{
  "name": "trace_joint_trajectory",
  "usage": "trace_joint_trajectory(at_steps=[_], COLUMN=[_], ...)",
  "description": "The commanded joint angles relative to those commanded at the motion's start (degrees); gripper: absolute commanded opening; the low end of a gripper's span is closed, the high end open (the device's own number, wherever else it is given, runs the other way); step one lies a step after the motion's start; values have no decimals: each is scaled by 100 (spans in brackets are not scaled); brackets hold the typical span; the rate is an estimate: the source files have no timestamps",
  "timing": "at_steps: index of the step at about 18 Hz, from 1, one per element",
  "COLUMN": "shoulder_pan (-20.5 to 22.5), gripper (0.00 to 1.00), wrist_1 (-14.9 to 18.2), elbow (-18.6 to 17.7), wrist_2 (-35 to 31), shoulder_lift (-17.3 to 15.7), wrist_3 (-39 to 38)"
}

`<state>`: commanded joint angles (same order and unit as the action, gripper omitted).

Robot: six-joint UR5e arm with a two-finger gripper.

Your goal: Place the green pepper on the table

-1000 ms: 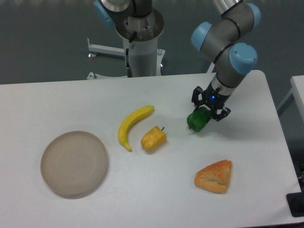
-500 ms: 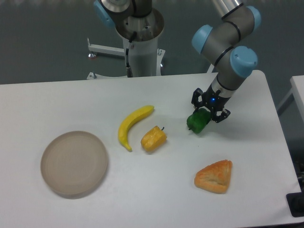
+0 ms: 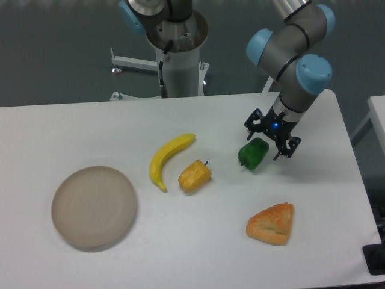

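White matte worktop (image 3: 313, 198) now carries the small glossy green toy pepper (image 3: 253, 154), right of the yellow-orange toy pepper (image 3: 194, 175), as the hand (image 3: 274, 137) has spread wide and lifted off — placement looks done!

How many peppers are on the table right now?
2. The green pepper lies just left of the gripper; the yellow pepper sits beside the banana. None seems hidden.
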<state>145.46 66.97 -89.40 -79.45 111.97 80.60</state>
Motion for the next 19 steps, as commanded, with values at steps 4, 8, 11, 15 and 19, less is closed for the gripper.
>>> trace_joint_trajectory(at_steps=[4, 8, 11, 15, 19], shoulder_pan=[-325, -562, -642, -791, -800], gripper=[100, 100, 100, 100, 100], wrist_1=[0, -44, -53, -70, -70], elbow=[492, 1204, 1608, 1890, 1987], wrist_2=[-685, -941, -1134, -1266, -1266], shoulder_lift=[52, 395, 579, 773, 852], wrist_3=[35, 53, 70, 105, 88])
